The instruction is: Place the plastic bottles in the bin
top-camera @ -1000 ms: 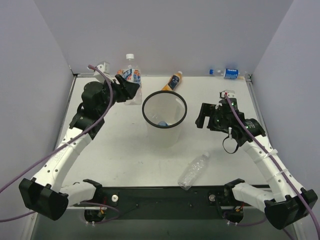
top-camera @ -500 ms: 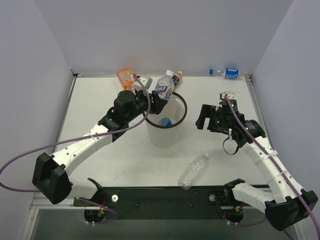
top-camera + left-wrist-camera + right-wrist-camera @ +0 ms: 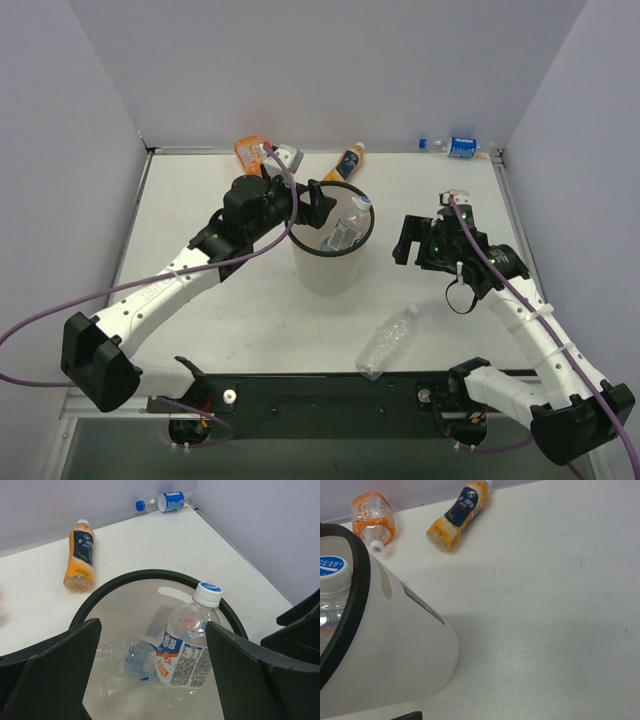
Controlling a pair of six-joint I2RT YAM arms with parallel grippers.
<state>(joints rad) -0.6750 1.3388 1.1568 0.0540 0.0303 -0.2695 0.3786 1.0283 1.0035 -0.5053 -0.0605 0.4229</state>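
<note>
The bin (image 3: 322,270) stands mid-table, its black rim (image 3: 150,574) below my left gripper. My left gripper (image 3: 318,203) hovers over the bin's left rim, open and empty, its jaws wide apart in the left wrist view (image 3: 152,675). A clear labelled bottle with a blue-white cap (image 3: 192,640) leans inside the bin on a crumpled blue-labelled one (image 3: 135,660). My right gripper (image 3: 402,238) is open and empty, right of the bin. A slim orange bottle (image 3: 345,160), a wide orange bottle (image 3: 250,150), a blue-labelled bottle (image 3: 455,146) and a clear bottle (image 3: 388,340) lie on the table.
White walls close the table at the back and both sides. The right wrist view shows the bin's wall (image 3: 395,645), the cap inside it (image 3: 330,570), and both orange bottles (image 3: 460,512) (image 3: 372,517) beyond. The blue-labelled bottle (image 3: 165,501) lies in the back right corner.
My left arm carried the clear labelled bottle from the back left to over the bin and let it go; it now lies inside. The right arm barely moved.
</note>
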